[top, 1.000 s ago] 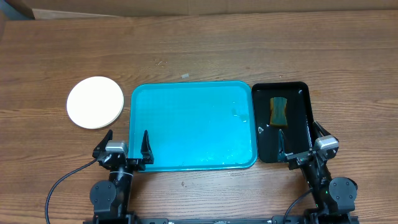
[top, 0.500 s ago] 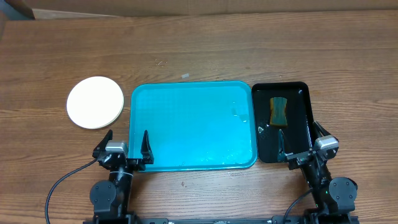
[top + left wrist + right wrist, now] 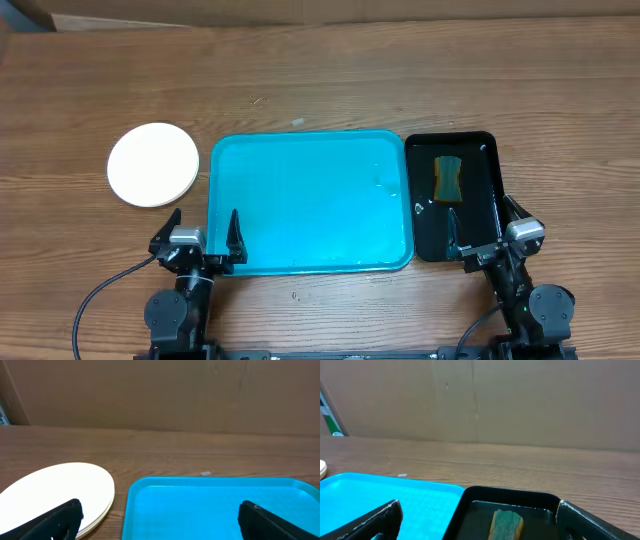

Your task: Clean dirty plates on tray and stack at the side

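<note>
The tray (image 3: 310, 200) lies bare, and the plates (image 3: 153, 164) sit in a stack on the table at its nine o'clock, just beside the rim, top face looking white and clean. The left gripper (image 3: 203, 229) hovers at the tray's seven o'clock, fingers spread wide and empty. The right gripper (image 3: 483, 228) is equally wide and empty, over the black tray (image 3: 491, 160) with the sponge (image 3: 448, 178) at three o'clock. The plates look stiff, smooth, probably slippery and breakable, so pinch the overhanging rim, not the flat face.
</note>
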`<state>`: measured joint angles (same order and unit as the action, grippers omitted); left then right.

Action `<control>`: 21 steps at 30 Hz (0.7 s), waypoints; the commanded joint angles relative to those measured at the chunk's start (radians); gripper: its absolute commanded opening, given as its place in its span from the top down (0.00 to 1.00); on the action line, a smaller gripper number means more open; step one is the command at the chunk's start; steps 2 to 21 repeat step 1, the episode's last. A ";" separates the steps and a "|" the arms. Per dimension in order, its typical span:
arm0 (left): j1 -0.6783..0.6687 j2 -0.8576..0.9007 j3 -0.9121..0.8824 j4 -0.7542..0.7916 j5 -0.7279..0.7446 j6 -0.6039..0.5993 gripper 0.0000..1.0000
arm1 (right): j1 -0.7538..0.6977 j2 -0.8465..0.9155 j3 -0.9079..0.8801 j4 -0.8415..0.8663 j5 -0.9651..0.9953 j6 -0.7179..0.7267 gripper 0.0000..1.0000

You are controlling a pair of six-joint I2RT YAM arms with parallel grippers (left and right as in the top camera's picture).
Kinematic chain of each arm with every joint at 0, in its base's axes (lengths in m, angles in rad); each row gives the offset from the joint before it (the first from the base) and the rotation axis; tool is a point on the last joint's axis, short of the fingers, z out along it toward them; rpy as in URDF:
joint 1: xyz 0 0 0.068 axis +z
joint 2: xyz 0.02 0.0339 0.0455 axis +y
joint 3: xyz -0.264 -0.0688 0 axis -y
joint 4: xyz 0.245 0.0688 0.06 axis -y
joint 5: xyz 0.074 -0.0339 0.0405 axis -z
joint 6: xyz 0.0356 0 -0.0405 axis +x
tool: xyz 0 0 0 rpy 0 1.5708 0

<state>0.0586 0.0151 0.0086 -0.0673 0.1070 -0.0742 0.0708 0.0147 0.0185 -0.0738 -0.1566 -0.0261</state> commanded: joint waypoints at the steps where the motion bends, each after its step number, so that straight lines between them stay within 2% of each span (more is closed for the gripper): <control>1: -0.007 -0.011 -0.004 -0.003 -0.014 0.015 0.00 | -0.007 -0.012 -0.011 0.005 0.006 0.007 0.00; 21: -0.007 -0.011 -0.004 -0.003 -0.014 0.015 0.00 | -0.007 -0.012 -0.011 0.005 0.006 0.007 0.00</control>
